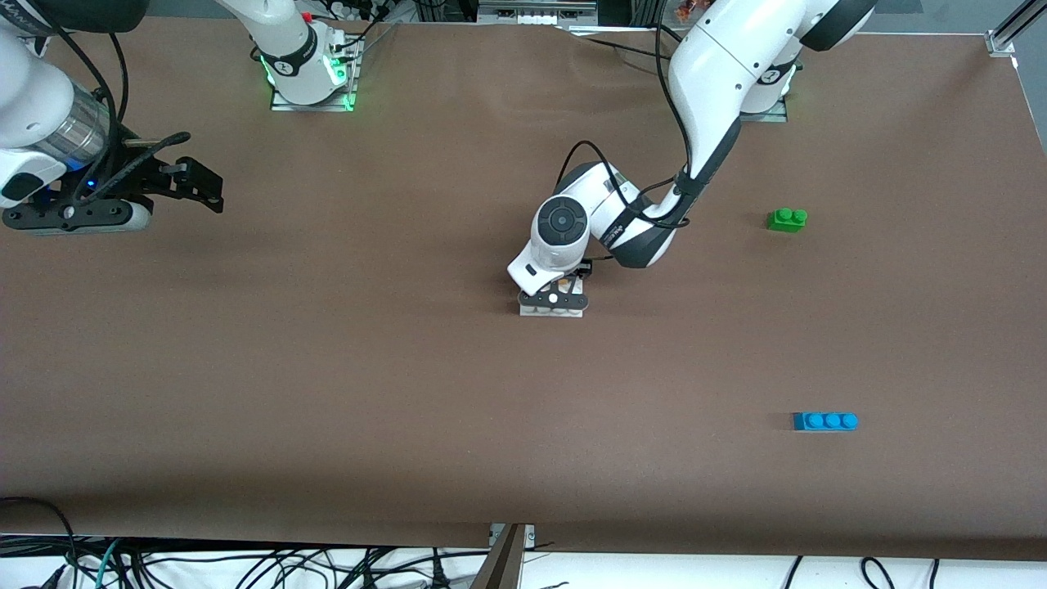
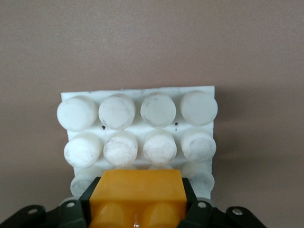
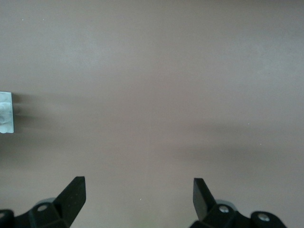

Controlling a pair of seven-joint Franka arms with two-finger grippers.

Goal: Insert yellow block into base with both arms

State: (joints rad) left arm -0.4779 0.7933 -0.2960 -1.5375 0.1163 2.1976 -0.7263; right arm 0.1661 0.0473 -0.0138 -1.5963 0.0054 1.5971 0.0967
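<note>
Looking across the brown bench (image 1: pixel 327 368), you see left jaws (image 2: pixel 137 209) clamped on the yellow block (image 2: pixel 137 187) over the base (image 2: pixel 137 128); right jaws (image 3: pixel 137 197) wait wide over bare bench; green brick (image 1: pixel 787 219) and blue brick (image 1: pixel 825 421) lie well apart.

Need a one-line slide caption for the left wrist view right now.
Left gripper holds the yellow block over the white base, at its edge rows of studs.

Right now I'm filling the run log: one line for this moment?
left pincer: shut on yellow block, over base | right pincer: open, waiting over bare table | block not visibly seated
</note>
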